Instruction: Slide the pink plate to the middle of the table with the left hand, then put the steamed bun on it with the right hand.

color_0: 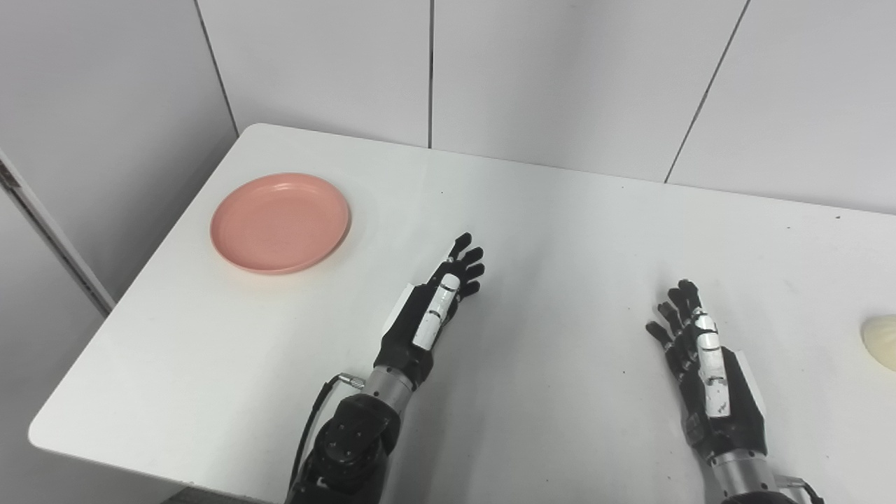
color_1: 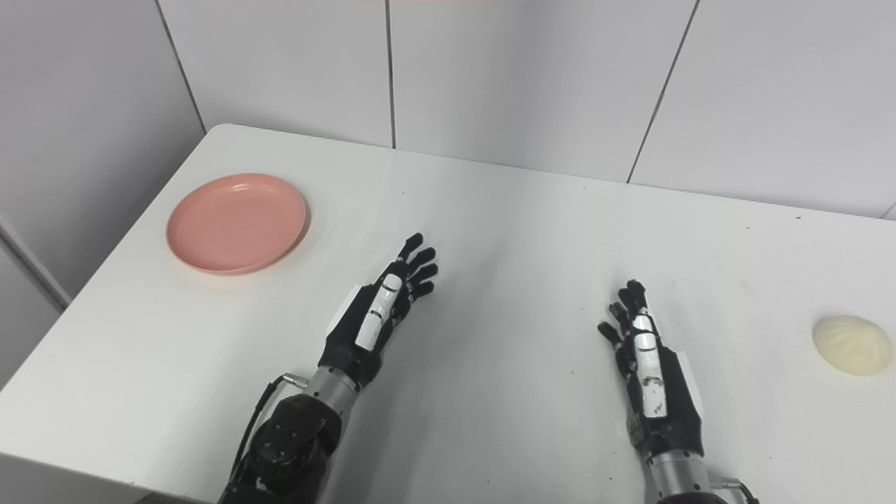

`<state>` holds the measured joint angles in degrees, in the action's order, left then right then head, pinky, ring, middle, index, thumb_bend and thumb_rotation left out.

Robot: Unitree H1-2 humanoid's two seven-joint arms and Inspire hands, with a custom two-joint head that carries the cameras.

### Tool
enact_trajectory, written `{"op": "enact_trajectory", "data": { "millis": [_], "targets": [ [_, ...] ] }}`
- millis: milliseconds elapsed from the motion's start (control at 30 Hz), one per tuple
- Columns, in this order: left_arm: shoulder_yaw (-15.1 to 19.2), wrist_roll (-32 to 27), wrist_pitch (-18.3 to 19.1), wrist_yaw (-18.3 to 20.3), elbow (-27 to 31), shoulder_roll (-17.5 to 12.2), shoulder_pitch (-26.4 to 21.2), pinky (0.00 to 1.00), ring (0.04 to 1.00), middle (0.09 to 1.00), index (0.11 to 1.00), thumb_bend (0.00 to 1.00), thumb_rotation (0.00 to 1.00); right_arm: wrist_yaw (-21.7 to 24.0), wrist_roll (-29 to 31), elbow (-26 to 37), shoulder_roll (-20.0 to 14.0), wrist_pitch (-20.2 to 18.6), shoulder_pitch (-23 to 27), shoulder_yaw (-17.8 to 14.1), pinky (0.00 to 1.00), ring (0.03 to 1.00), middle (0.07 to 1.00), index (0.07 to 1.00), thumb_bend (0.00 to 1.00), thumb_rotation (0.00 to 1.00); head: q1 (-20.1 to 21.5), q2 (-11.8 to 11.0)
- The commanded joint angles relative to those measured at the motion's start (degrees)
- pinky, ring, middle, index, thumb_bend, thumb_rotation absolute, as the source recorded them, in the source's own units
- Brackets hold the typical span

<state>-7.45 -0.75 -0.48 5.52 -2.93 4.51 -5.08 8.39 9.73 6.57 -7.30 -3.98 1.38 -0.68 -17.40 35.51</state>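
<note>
The pink plate (color_0: 280, 222) lies empty on the far left part of the white table (color_0: 532, 231). A pale, pleated steamed bun (color_1: 852, 344) sits near the table's right edge. My left hand (color_0: 437, 304) hovers over the middle of the table, to the right of and nearer than the plate, fingers stretched out and holding nothing. Further right, my right hand (color_1: 647, 357) is likewise open, with the bun well off to its right.
Grey wall panels (color_0: 560, 77) stand right behind the table's far edge. The table's left edge and rounded near-left corner (color_0: 42, 430) drop off beside a grey side wall.
</note>
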Motion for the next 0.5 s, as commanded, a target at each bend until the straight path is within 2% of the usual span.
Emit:
{"op": "enact_trajectory", "data": {
  "millis": [0, 167, 467],
  "targets": [
    [-0.3, -0.3, 1.8, 0.0, -0.9, 0.4, 2.5, 0.93, 0.930, 0.950, 0.958, 0.48, 1.00, -0.4, -0.3, 1.3, -0.1, -1.2, 0.3, -0.3, 1.00, 0.981, 0.993, 0.996, 0.30, 1.00, 0.0, 0.0],
    [-0.9, -0.6, 4.9, 0.7, 3.3, 0.1, 1.9, 0.93, 0.927, 0.949, 0.955, 0.47, 1.00, -0.2, -0.3, 1.2, -0.3, -0.8, 0.3, -0.1, 1.00, 0.981, 0.994, 0.998, 0.27, 1.00, 0.5, 0.3],
    [0.1, -0.4, 10.6, 0.7, 10.3, -0.4, -3.7, 0.92, 0.912, 0.930, 0.934, 0.51, 1.00, -0.2, -0.1, 0.9, -0.5, -1.3, 0.5, -0.3, 1.00, 0.978, 0.988, 0.991, 0.28, 1.00, 0.6, 0.5]
  ]
}}
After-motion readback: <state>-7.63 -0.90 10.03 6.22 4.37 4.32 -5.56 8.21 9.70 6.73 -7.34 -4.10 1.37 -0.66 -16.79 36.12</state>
